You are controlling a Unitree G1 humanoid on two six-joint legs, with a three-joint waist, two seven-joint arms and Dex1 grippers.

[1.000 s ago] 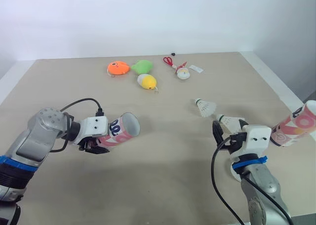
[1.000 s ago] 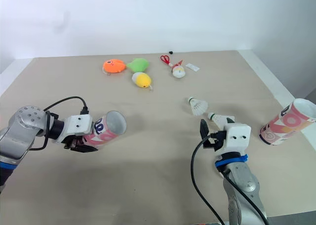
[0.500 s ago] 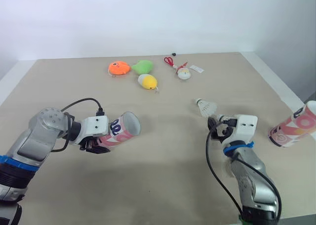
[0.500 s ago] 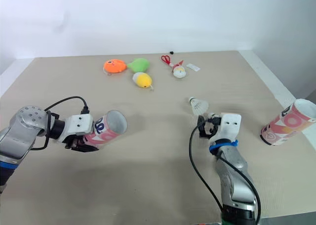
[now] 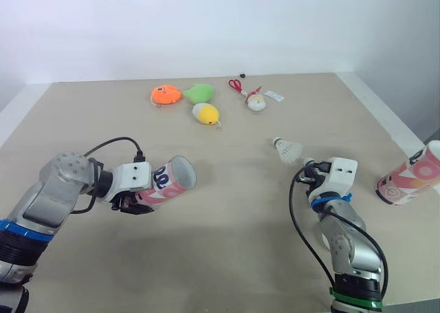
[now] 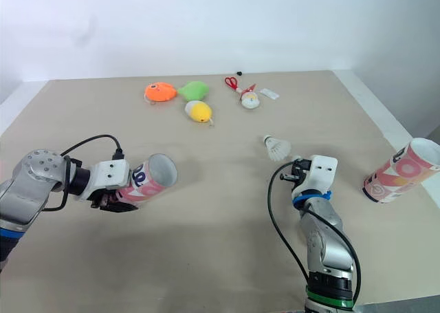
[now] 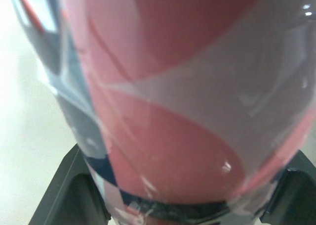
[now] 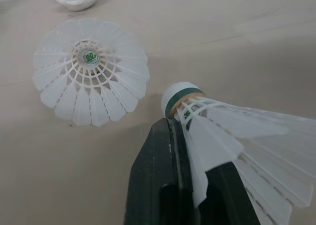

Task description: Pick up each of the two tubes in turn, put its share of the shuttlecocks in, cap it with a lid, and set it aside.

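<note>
Loading looks well along: left gripper (image 5: pixel 137 203) jaws clamp the first tube (image 5: pixel 172 181), open-mouthed over the surface's (image 5: pixel 234 237) left side, right gripper (image 5: pixel 307 177) jaws pinch one shuttlecock (image 8: pixel 232 128) by its skirt near a loose shuttlecock (image 5: pixel 287 148), while the second tube (image 5: pixel 409 179) stands capped at the right edge.

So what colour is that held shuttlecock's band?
Green: the shuttlecock shows best in right wrist view.

We can read almost nothing here. The loose shuttlecock (image 8: pixel 90 71) carries a small round green sticker (image 8: pixel 89 57) at its centre, with marks too small for us to make out. The lifted tube (image 5: pixel 168 182) bears dark blue characters we cannot decipher.
</note>
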